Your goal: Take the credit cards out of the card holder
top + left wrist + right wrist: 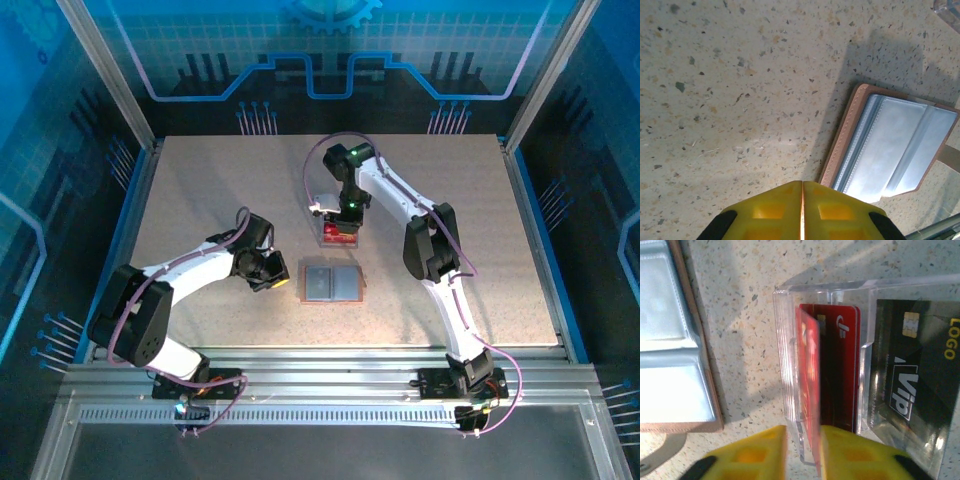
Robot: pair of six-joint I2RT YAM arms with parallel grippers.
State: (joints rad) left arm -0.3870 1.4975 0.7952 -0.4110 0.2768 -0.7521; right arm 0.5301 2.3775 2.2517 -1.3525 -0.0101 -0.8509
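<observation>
**Item under inspection:** the tan-brown bifold card holder (330, 283) lies open and flat on the speckled stone-pattern bench (200, 190), between the two arms. Its pale grey-blue pockets show no card in either wrist view, so the holder is judged emptied, or nearly so.

**Cards:** flat red plastic cards (840, 365) and a black card marked VIP (910, 380) lie in the clear plastic container (785, 340), which stands just beyond the holder. One further red card (810, 385) stands on edge in the container's left compartment.

**Right fingers** (340, 222): over the container and parted a little, one on either side of the upright card, with a gap showing on one side. No firm clamp is evident. Whether the card's lower edge has seated cannot be told.

**Left fingers** (802, 200): pressed together, holding nothing, low beside the holder's left edge.

**Risks:**
- The upright card may cling to a finger on the lift and be drawn out, or topple over the wall onto the bench.
- A finger could catch the thin clear wall and tip or drag the container, spilling the cards.
- The left fingers sit near enough to nudge the holder.
</observation>
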